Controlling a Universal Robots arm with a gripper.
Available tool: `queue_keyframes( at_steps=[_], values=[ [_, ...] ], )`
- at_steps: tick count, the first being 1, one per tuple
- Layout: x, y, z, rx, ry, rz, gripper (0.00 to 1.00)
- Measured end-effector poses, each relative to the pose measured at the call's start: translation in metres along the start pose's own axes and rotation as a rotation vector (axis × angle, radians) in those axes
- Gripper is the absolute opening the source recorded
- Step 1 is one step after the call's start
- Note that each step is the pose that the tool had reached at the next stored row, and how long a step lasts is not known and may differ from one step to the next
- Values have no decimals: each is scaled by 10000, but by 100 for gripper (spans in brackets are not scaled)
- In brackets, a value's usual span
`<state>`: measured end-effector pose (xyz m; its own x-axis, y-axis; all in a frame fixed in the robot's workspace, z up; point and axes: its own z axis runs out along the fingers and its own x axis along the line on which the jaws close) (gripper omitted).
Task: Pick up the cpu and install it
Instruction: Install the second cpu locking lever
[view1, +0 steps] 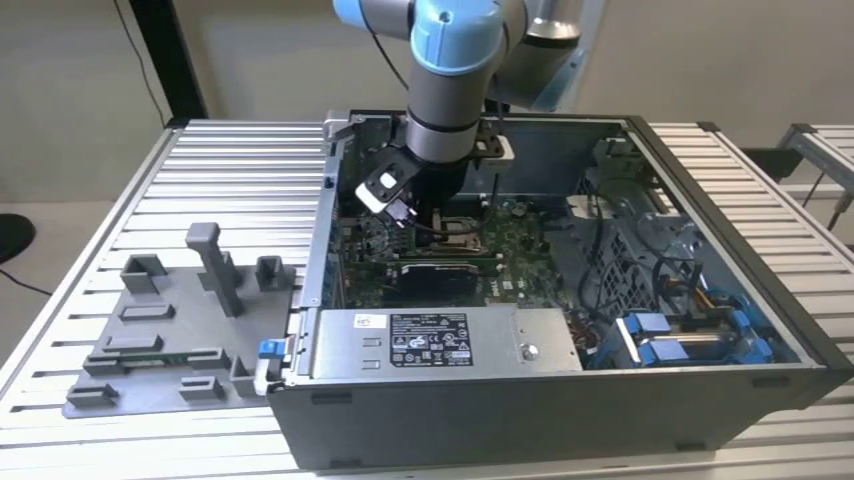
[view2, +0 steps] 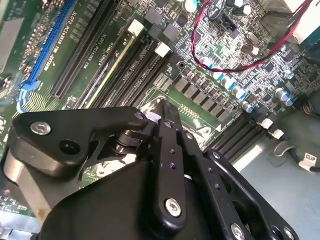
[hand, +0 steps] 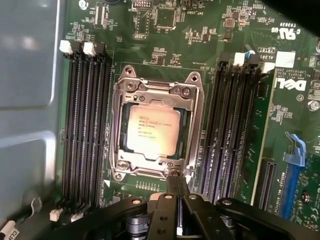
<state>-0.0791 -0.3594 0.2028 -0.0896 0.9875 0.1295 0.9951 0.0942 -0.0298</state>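
Note:
The cpu (hand: 152, 131), a small pale silver square, lies flat inside the metal-framed socket (hand: 193, 125) of the green motherboard (hand: 200, 35) in the first wrist view. My gripper (hand: 176, 181) hovers just beside the socket's edge, its black fingers closed together with nothing between them. In the second wrist view the gripper (view2: 162, 106) points at the board with its linkage folded in. In the exterior view the arm reaches down into the open computer case (view1: 561, 400), with the gripper (view1: 424, 215) over the socket area (view1: 461, 232).
Black memory slots (hand: 85, 125) flank the socket on both sides. A red cable (view2: 235, 65) loops over the board. A power supply (view1: 441, 340) and blue drive brackets (view1: 681, 335) fill the case's front. A grey fixture tray (view1: 174, 340) sits on the table at the exterior view's left.

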Motion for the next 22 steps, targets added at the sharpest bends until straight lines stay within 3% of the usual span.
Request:
queue_keyframes(
  at_steps=[4,9,14,15,22],
  values=[
    [-8,-4,40,-2,15,11,0],
    [-19,-2,44,-1,38,7,0],
    [-25,-9,33,-12,229,0,0],
    [-14,-5,16,-36,284,-4,0],
    [21,-15,-301,-26,265,-2,0]
  ],
)
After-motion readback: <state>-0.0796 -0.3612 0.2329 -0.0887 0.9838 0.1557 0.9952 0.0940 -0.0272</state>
